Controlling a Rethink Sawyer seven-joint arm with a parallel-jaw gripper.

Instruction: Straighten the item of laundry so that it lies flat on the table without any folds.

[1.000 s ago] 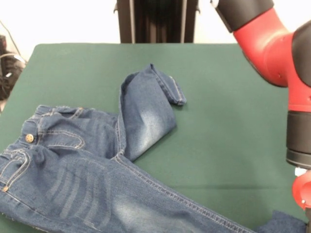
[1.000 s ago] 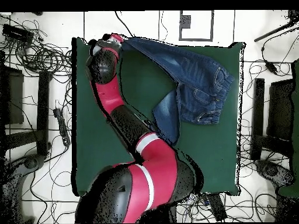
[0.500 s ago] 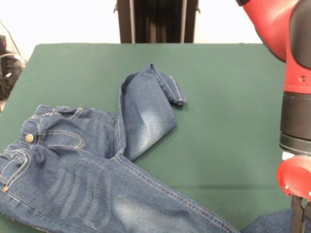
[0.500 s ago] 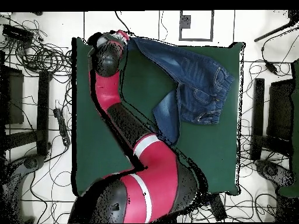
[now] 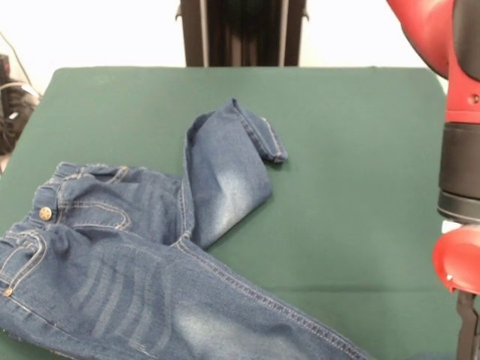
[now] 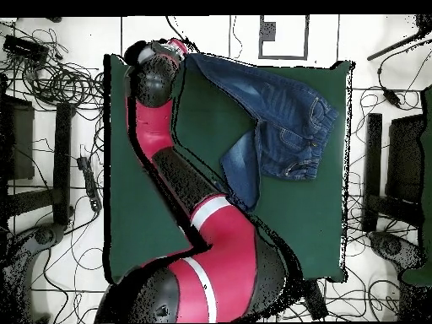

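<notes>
The blue denim jeans [image 5: 127, 277] lie on the dark green table [image 5: 352, 187], with the waistband and brass button at the left. One leg [image 5: 225, 172] is folded back over itself, and its cuff points up toward the table's middle. The other leg runs out of the picture at the bottom right. My gripper [image 5: 465, 337] hangs at the bottom right edge and is open. In the overhead view the jeans [image 6: 278, 110] stretch one leg to my gripper [image 6: 179, 49] at the table's far edge, where it has let go of the cuff. In the front view the folded leg [image 6: 240, 160] lies to the right of the waist.
My red and black arm [image 6: 160, 143] reaches across the left half of the table [image 6: 143, 211] in the overhead view and stands tall at the right in the front view [image 5: 465, 150]. The black pedestal [image 5: 240, 30] is at the far side. Cables [image 6: 59, 80] lie around the table.
My gripper has let go of the leg cuff and moved up. The cuff has slid out of the bottom of the front view. The folded leg has not moved.
</notes>
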